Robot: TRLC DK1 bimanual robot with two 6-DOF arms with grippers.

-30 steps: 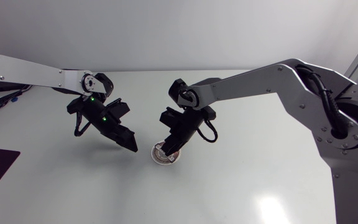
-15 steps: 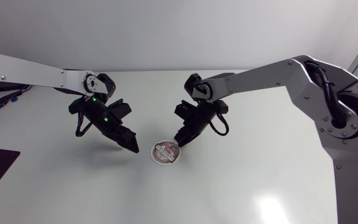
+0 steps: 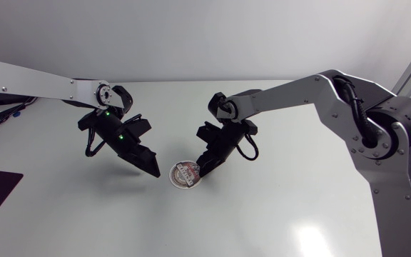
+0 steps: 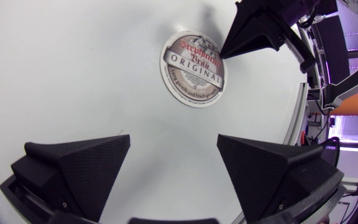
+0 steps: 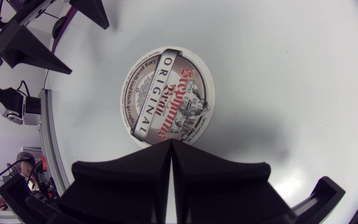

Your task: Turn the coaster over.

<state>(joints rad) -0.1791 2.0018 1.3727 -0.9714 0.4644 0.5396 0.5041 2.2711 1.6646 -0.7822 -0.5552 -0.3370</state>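
The coaster [image 3: 185, 174] lies flat on the white table [image 3: 284, 214], near its middle. It is round, printed face up, with a pale rim and red and dark lettering. It sits between my two grippers.

My right gripper [image 3: 204, 167] comes in from the right and points down at the coaster's near edge. In my right wrist view the jaws are pressed tight together with nothing between them. Their joined tip sits right at the coaster's rim, but I cannot tell whether it touches the rim or hangs just over it.

My left gripper [image 3: 151, 169] hangs just beside the coaster on the opposite side, apart from it. In my left wrist view its jaws stand wide and hold nothing. The coaster lies ahead of the gap, not between the fingers.
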